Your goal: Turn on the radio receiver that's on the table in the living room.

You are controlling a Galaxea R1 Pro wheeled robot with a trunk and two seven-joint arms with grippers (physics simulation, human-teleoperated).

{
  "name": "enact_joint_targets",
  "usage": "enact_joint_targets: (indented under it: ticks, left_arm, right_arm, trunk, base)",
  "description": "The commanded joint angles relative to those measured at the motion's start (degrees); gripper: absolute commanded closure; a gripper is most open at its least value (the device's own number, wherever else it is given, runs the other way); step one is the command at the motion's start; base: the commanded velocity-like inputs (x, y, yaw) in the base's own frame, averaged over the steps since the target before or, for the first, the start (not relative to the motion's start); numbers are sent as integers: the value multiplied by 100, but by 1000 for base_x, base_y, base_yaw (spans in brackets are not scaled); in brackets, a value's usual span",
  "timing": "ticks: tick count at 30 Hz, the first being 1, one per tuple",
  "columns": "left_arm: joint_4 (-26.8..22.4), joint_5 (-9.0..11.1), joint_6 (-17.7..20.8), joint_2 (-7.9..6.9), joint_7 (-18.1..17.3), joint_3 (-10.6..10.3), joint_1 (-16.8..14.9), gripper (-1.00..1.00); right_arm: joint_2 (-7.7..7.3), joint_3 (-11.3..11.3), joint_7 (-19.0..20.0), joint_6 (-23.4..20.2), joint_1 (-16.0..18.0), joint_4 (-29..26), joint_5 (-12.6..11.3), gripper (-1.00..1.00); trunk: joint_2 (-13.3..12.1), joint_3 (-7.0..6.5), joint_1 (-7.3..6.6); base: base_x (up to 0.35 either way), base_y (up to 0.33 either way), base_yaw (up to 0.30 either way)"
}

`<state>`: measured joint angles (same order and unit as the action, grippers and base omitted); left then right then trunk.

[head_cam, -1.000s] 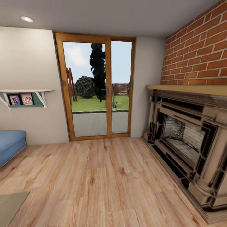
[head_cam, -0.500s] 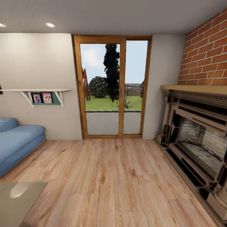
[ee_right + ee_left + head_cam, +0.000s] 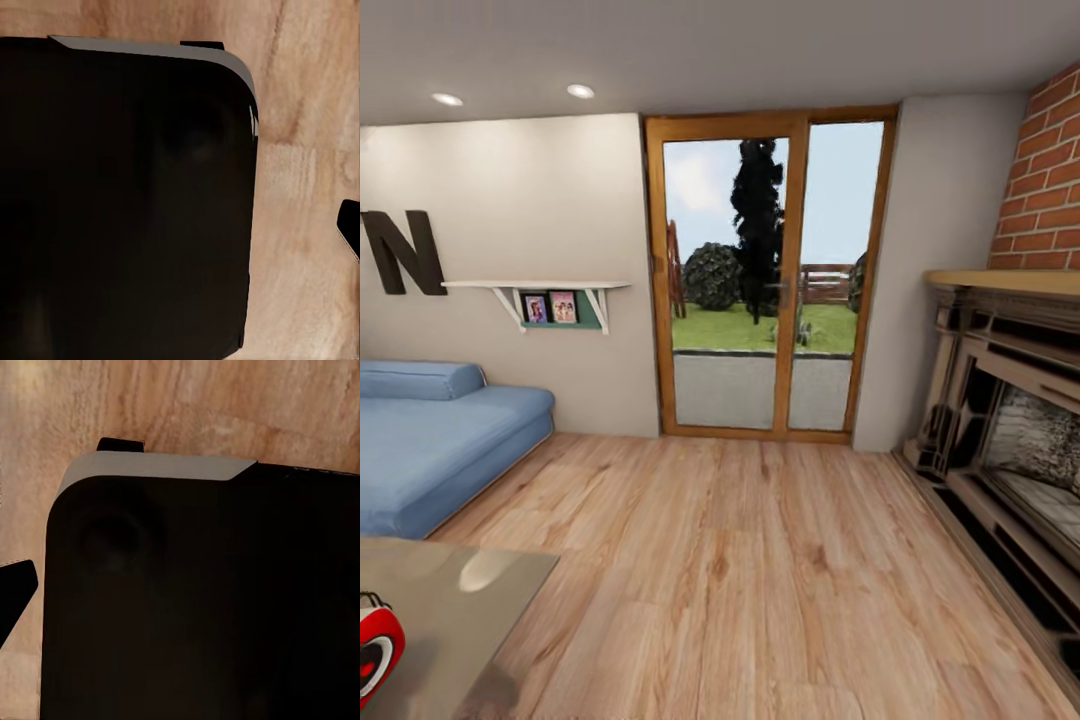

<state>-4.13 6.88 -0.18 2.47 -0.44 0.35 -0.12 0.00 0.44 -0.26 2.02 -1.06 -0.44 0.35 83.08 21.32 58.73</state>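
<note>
Red radio receiver sits on the table.

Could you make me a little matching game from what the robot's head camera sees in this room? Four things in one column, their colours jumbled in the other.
Things:
1. radio receiver
2. sofa
3. table
4. glass door frame

Colours:
A. blue
B. orange-brown wood
C. red with a white band
D. glossy grey

Pairs: 1-C, 2-A, 3-D, 4-B
</note>
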Motion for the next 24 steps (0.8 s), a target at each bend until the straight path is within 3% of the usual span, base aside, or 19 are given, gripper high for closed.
enact_joint_targets:
  ticks: [1,11,24]
  left_arm:
    - [0,-1,0,0,0,0,1,-100]
    - [0,3,7,0,0,-5,1,-100]
    - [1,7,22,0,0,-8,2,-100]
  right_arm:
    - [0,0,0,0,0,0,0,-100]
    - [0,0,0,-5,0,0,0,-100]
    - [0,8,0,-9,0,0,0,-100]
  trunk:
    - [0,0,0]
    - [0,2,0]
    - [0,4,0]
  base:
    - [0,0,273]
    - [85,0,247]
    - [311,0,25]
